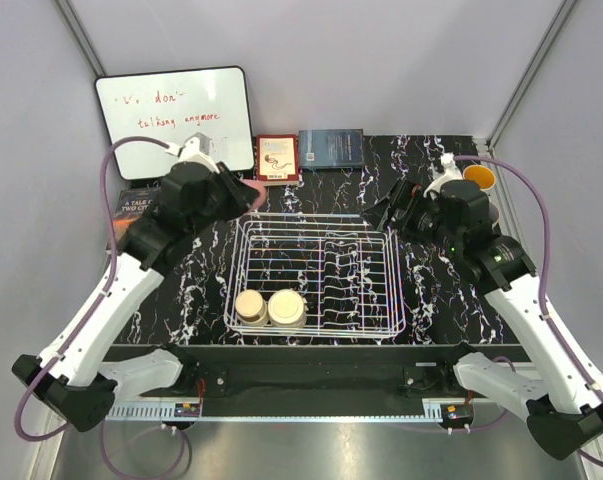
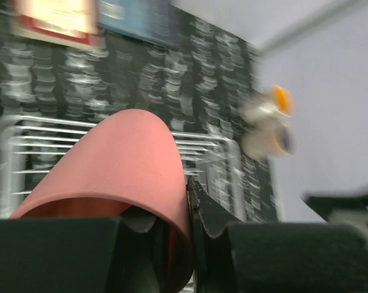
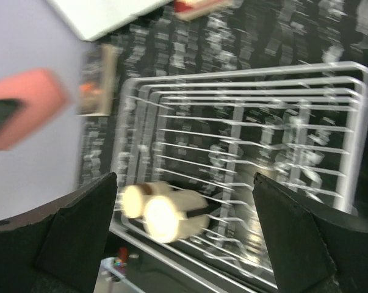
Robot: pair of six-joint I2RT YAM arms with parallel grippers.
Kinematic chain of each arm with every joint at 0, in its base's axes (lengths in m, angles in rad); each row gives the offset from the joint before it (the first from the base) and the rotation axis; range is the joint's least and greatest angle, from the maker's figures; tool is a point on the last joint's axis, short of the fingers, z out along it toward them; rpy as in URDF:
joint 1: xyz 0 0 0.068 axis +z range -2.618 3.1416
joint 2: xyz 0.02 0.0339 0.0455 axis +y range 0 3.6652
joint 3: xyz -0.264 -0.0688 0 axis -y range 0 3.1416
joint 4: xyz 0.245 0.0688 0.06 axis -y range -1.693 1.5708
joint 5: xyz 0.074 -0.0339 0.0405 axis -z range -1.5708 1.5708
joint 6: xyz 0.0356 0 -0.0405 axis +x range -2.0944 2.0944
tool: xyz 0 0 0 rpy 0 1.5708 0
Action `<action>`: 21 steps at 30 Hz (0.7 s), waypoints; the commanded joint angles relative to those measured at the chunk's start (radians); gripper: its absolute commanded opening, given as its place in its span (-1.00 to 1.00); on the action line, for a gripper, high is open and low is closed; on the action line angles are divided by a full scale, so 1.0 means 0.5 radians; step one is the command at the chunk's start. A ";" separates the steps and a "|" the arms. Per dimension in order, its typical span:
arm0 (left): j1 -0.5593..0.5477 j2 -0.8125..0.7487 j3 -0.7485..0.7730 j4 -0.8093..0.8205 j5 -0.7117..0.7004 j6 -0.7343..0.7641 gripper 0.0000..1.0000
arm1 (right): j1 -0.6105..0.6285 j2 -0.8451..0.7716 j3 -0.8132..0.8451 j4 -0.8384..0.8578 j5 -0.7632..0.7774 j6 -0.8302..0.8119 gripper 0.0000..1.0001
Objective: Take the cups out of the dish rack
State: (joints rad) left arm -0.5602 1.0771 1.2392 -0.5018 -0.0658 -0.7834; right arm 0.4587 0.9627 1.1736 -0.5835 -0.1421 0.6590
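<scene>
While the left gripper (image 2: pixel 190 207) is pinching the smooth pink tumbler (image 2: pixel 122 165) by its rim, tilted beside the far-left corner of the white wire dish rack (image 1: pixel 331 270), the right gripper (image 3: pixel 184 201) is hovering with fingers spread wide, two cream cups (image 1: pixel 251 305) sitting side by side in the rack's near-left corner.

One dish rack (image 1: pixel 311 217). Two cream cups (image 1: pixel 287 308) sit inside its near-left corner. One pink tumbler (image 2: pixel 129 165) off its far-left corner, one yellow-inside mug (image 1: pixel 479 178) off its far-right. Three books (image 1: pixel 331 148) — two beyond the rack, one left of it. One whiteboard (image 1: pixel 174 115).
</scene>
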 commanded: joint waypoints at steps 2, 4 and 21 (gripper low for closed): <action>0.218 0.269 0.304 -0.861 -0.534 0.247 -1.00 | 0.012 0.121 0.058 -0.520 0.517 -0.161 0.99; 0.319 0.334 0.335 -0.950 -0.540 0.278 -1.00 | 0.012 0.170 0.070 -0.624 0.582 -0.161 0.99; 0.639 1.055 0.482 -0.920 -0.464 0.376 -1.00 | 0.012 0.103 0.052 -0.747 0.913 -0.183 1.00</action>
State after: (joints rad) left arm -0.2794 1.5562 1.4185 -0.9874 -0.2966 -0.6281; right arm 0.4591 1.0363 1.1740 -0.9485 0.2703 0.5861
